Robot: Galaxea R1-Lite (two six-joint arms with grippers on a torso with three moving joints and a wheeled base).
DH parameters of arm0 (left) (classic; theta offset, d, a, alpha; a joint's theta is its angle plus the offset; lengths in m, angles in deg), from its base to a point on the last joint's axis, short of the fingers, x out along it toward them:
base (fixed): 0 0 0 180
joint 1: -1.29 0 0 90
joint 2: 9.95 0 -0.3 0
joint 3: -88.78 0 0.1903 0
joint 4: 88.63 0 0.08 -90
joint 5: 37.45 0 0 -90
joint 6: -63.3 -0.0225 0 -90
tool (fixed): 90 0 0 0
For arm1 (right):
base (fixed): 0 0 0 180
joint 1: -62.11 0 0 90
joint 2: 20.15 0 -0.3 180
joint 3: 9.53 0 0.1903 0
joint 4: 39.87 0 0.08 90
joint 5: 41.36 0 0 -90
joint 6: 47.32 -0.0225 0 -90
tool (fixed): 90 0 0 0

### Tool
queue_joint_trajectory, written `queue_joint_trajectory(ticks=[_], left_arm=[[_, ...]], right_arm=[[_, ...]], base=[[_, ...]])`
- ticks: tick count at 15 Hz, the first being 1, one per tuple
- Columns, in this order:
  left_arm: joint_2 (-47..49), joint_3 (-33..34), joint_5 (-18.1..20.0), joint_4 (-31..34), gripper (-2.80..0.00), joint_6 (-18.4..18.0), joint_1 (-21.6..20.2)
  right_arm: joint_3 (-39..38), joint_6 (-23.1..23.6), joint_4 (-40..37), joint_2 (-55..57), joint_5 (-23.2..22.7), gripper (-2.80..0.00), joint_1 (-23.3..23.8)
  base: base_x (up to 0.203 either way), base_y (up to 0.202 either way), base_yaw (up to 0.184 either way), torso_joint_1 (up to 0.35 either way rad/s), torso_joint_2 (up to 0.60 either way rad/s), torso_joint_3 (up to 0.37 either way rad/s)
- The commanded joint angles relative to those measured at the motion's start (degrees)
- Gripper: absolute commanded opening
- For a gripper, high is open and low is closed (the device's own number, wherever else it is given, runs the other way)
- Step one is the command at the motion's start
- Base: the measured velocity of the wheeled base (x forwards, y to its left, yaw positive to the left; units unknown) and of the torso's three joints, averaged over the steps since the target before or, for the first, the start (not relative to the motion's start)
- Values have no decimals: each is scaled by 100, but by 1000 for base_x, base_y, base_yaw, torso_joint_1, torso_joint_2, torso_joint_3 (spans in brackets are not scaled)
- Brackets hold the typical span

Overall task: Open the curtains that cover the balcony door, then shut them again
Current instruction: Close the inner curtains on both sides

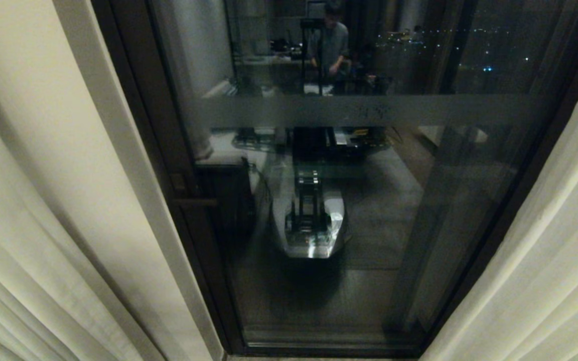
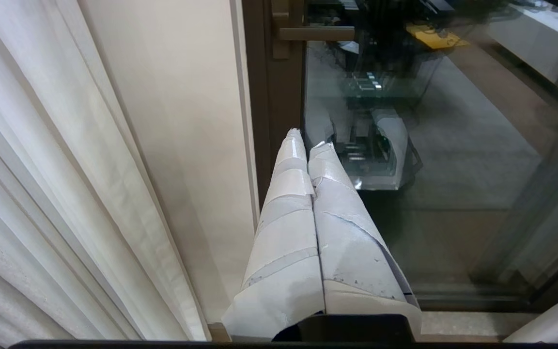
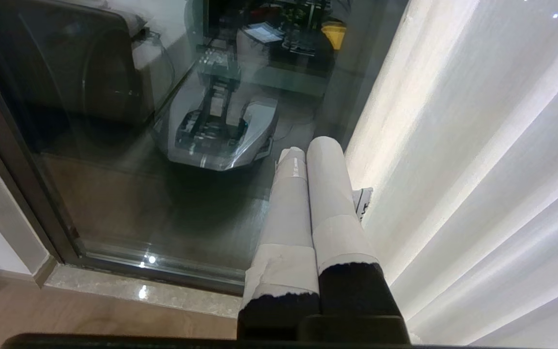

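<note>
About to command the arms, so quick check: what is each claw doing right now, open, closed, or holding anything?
Left claw: closed, holding nothing, near the balcony door frame.
Right claw: closed, holding nothing, beside the curtains.

The balcony door [image 1: 349,200] is standing straight ahead of me, with one curtain [image 1: 28,240] hanging at its left and another curtain [image 1: 550,250] hanging at its right, each drawn aside of the glass. A strip of wall [image 1: 93,165] is sitting between the left curtain and the door frame. The door handle [image 1: 194,202] is sticking out on the frame's left side.
</note>
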Motion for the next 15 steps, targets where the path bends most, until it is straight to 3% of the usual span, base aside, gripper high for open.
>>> queue_joint_trajectory(ticks=[1,11,15], left_arm=[[-2,0,2,-1,-280,4,1],[-2,-50,-135,-59,-280,-22,1],[109,-916,-486,259,-280,-5,1]], right_arm=[[-1,7,-1,9,-6,-280,-2],[-1,7,-1,9,-6,-280,-2],[-1,7,-1,9,-6,-280,-2]], base=[[0,0,0,0,0,0],[0,0,0,0,0,0],[0,0,0,0,0,0]])
